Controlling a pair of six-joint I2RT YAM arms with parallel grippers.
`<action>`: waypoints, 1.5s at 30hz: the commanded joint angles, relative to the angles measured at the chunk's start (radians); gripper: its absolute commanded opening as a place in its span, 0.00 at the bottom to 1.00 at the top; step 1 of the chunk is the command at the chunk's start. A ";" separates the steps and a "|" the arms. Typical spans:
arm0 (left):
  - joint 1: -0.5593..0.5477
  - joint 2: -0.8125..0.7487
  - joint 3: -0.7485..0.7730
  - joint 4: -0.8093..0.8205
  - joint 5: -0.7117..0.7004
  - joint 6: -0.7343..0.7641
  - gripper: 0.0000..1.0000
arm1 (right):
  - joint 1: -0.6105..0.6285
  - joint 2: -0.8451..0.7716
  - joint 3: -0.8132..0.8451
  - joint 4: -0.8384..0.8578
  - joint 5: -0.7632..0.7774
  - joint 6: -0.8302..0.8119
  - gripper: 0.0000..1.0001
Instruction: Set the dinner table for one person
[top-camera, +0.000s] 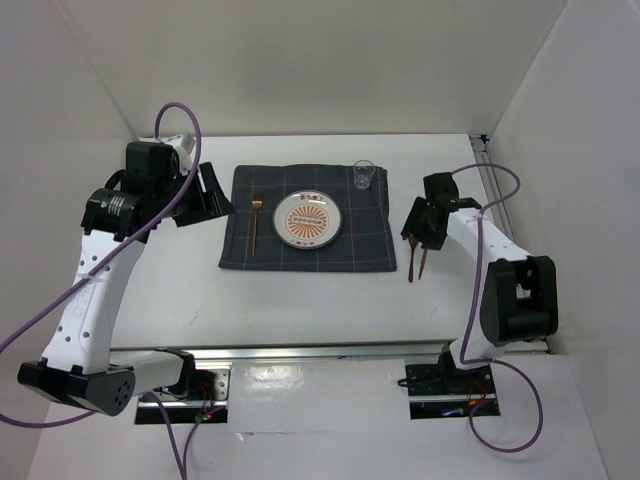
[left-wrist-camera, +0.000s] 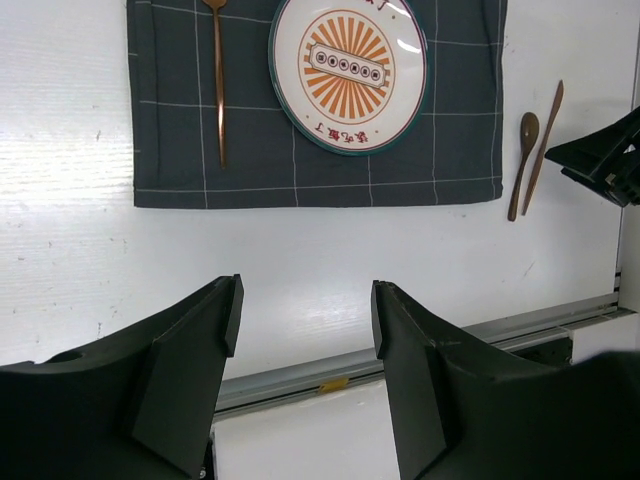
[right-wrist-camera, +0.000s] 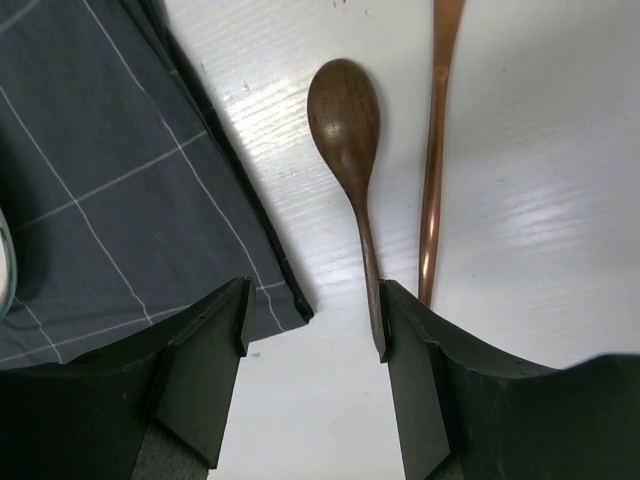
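Note:
The white dinner table (top-camera: 300, 300) carries a dark grey checked cloth (top-camera: 262, 252) with a patterned plate (top-camera: 307, 220) at its middle. A copper utensil (top-camera: 256, 222) lies on the cloth left of the plate, and a clear glass (top-camera: 363, 174) stands at the cloth's far right corner. A dark wooden spoon (right-wrist-camera: 345, 110) and a copper knife (right-wrist-camera: 433, 150) lie side by side on the bare table just right of the cloth. My right gripper (right-wrist-camera: 312, 320) hangs open over the spoon's handle end, which lies on the table below the fingers. My left gripper (left-wrist-camera: 305, 320) is open and empty, left of the cloth.
A metal rail (top-camera: 330, 350) runs along the near edge of the table and another (top-camera: 490, 180) along its right edge. White walls enclose the back and both sides. In the left wrist view the right gripper (left-wrist-camera: 605, 155) shows beside the spoon (left-wrist-camera: 522, 160) and knife (left-wrist-camera: 545, 145).

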 joint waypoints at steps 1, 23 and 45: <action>-0.003 -0.001 -0.019 0.030 0.002 0.034 0.71 | -0.024 0.030 -0.027 0.070 -0.059 -0.048 0.63; -0.003 -0.023 -0.116 0.041 -0.100 0.072 0.79 | -0.024 0.129 -0.060 0.138 0.074 -0.090 0.00; -0.021 0.070 -0.309 0.130 -0.095 -0.011 0.83 | 0.335 0.483 0.493 0.036 0.008 -0.025 0.06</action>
